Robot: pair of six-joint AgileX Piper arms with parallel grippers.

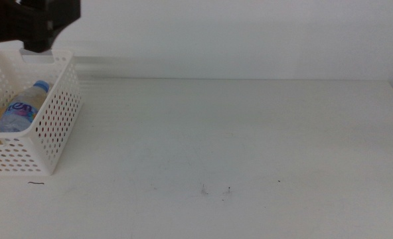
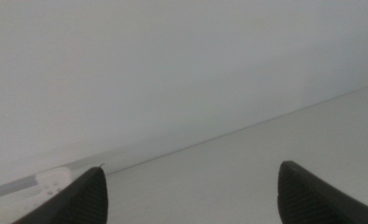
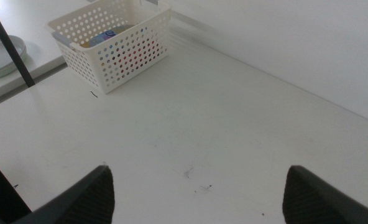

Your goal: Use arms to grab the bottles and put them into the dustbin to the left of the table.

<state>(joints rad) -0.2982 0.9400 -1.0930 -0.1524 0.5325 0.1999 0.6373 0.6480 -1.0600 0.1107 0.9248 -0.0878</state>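
Where the middle view shows dustbin [image 1: 57,119] (holding water bottle [image 1: 22,109]), the left wrist sees wall.

Water bottle [image 1: 20,109] lies in dustbin [image 1: 57,126], table's [image 1: 249,146] left.

A pale blank wall [image 1: 249,33] is standing behind the far edge of the work surface. A grey-white round dish [image 3: 0,55] is sitting on a lower ledge. A thin black pole [image 3: 10,43] is leaning across in front of that dish. A pale basket rim [image 2: 32,185] is showing low in front of the wall.
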